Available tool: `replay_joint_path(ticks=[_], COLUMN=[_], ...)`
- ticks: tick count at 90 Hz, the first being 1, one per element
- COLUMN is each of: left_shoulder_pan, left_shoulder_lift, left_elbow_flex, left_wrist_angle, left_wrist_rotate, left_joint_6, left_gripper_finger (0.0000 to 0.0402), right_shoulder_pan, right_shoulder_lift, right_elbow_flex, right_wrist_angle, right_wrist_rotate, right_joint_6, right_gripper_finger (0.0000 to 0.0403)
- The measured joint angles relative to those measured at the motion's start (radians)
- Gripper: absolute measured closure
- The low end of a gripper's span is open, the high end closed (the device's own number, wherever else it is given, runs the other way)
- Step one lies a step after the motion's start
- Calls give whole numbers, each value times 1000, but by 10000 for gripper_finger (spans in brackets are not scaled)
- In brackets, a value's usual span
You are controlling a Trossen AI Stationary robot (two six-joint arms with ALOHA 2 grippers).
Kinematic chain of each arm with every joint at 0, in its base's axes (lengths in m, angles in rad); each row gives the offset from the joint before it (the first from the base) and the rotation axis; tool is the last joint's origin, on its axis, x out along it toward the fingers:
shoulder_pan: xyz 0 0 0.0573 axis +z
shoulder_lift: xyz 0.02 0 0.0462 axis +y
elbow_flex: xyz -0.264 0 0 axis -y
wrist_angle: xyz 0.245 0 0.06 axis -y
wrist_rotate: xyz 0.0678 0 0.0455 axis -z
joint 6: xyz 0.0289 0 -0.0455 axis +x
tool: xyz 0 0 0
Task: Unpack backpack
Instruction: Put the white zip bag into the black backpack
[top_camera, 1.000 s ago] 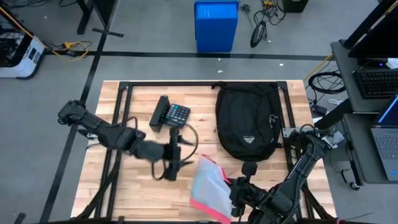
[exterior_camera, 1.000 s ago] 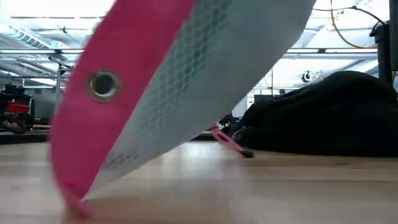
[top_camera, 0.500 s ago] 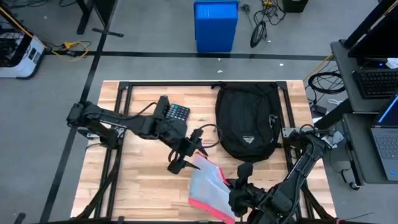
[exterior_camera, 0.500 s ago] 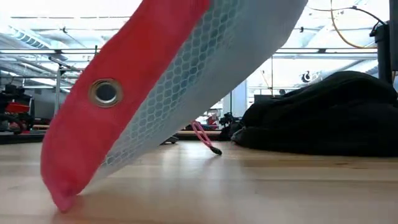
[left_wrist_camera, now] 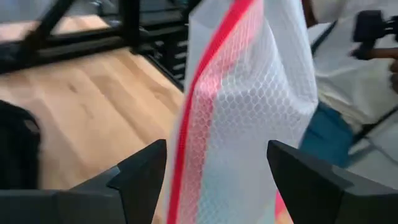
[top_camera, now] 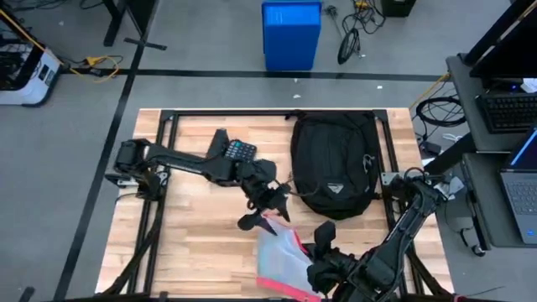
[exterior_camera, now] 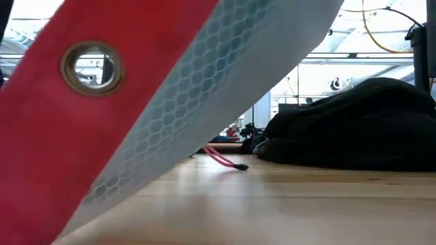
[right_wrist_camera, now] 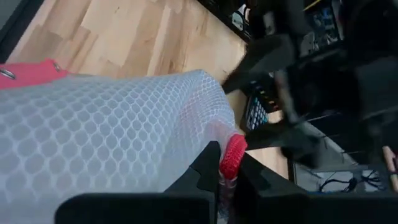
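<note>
Black backpack [top_camera: 334,164], 1 only, lies flat on wooden tabletop [top_camera: 193,239] toward far right, closed side up. 1 calculator [top_camera: 237,152] sits left of it. 1 white mesh pouch [top_camera: 282,257] w/ red edge is pinched at its corner by right gripper [right_wrist_camera: 219,167]. Left gripper [left_wrist_camera: 214,168] has fingers apart, straddling pouch's far end, near backpack's front edge.

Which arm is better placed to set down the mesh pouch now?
Probably the right. The right claw is shut on the mesh pouch at its red edge, low over the table. The left claw is open beside the pouch, not gripping it.
</note>
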Motion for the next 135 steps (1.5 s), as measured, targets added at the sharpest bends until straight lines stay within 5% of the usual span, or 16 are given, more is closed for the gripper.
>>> replay_joint_path(ticks=[30, 45, 54, 59, 79, 104, 115, 135], left_shoulder_pan=[-61, -111, -142, -146, -138, -128, -131, -206], left_shoulder_lift=[74, 74, 72, 71, 32, -163, -257, -363], left_elbow_flex=[0, 0, 0, 0, 2, 0, 0, 0], left_wrist_angle=[207, 240, 246, 236, 72, -288, -444, -553], left_wrist_rotate=[115, 87, 0, -34, -188, -603, -739, -837], left_joint_6=[6, 27, 33, 36, 91, 54, -43, -133], left_gripper_finger=[144, 250, 358, 385, 400, 401, 401, 401], right_shoulder_pan=[-27, -37, -46, -49, -60, -21, -15, -63], right_shoulder_lift=[0, 0, 0, 0, -9, -49, -56, -70], right_elbow_flex=[0, 0, 0, 0, 0, 70, 113, 45], right_wrist_angle=[-20, -18, -18, -20, -25, -58, -217, -207], right_wrist_rotate=[1, 0, -2, -2, -35, -69, -74, -235], right_joint_6=[-30, 3, 34, 49, 198, 227, 369, 444], right_gripper_finger=[403, 403, 403, 403, 358, 256, 241, 236])
